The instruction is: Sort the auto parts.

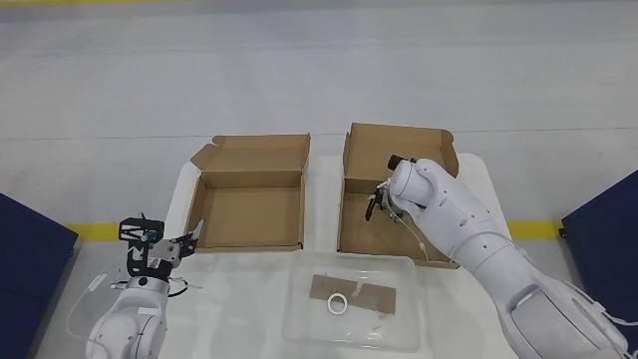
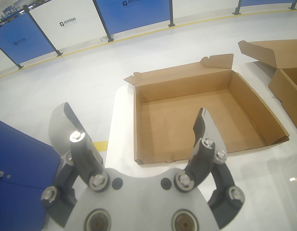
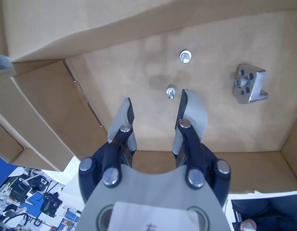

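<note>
- The left open cardboard box (image 1: 249, 214) and the right open cardboard box (image 1: 399, 145) are plain brown.
- The angled metal bracket (image 3: 249, 86), one small bolt (image 3: 185, 55) and the other small bolt (image 3: 171, 92) are silver-grey.
- The small ring (image 1: 337, 305) is white.
- The flat card piece (image 1: 374, 297) is brown.
- The rounded table (image 1: 239, 284) is white.

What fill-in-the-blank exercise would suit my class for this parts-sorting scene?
1. The left brown cardboard box is ___.
2. The right brown cardboard box holds one grey metal bracket and ___ small silver bolts.
3. The right gripper, over that box, has its jaws ___.
Missing words: empty; two; open.
</note>
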Motion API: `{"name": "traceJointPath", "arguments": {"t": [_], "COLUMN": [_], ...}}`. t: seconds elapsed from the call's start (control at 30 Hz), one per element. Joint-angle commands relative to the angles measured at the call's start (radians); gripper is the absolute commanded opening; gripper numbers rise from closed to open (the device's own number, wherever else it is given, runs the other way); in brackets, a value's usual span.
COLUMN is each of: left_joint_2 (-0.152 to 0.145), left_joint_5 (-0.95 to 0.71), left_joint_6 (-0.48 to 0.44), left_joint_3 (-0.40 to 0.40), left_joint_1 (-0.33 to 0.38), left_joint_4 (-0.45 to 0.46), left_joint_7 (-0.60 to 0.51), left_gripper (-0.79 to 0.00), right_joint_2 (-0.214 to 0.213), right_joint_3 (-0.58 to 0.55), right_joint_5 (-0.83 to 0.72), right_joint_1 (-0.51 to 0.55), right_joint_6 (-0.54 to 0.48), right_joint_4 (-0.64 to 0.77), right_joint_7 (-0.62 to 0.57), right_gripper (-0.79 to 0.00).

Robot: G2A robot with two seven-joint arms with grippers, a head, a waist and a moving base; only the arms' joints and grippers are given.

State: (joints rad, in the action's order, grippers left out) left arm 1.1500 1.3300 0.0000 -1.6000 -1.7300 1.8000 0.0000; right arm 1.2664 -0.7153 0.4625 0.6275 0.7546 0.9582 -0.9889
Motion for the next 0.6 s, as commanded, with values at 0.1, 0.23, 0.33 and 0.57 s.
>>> {"name": "traceJointPath", "arguments": {"t": [0.1, 0.23, 0.33, 0.57], "left_joint_2": [0.0, 0.0, 0.0, 0.0], "left_joint_5": [0.0, 0.0, 0.0, 0.0], "left_joint_6": [0.0, 0.0, 0.0, 0.0], "left_joint_3": [0.0, 0.0, 0.0, 0.0], "left_joint_1": [0.0, 0.0, 0.0, 0.0], "left_joint_4": [0.0, 0.0, 0.0, 0.0], "left_joint_7": [0.0, 0.0, 0.0, 0.0], "left_gripper": [0.0, 0.0, 0.0, 0.0], "right_joint_2": [-0.048, -0.101, -0.141, -0.208], "right_joint_3": [-0.087, -0.217, -0.336, -0.618], "right_joint_5": [0.021, 0.016, -0.009, -0.124], "right_joint_1": [0.077, 0.186, 0.292, 0.53], "right_joint_6": [0.004, -0.052, -0.129, -0.331], "right_joint_4": [0.17, 0.346, 0.493, 0.744], "right_joint_7": [-0.018, -0.035, -0.074, -0.18], "right_gripper": [0.0, 0.0, 0.0, 0.0]}}
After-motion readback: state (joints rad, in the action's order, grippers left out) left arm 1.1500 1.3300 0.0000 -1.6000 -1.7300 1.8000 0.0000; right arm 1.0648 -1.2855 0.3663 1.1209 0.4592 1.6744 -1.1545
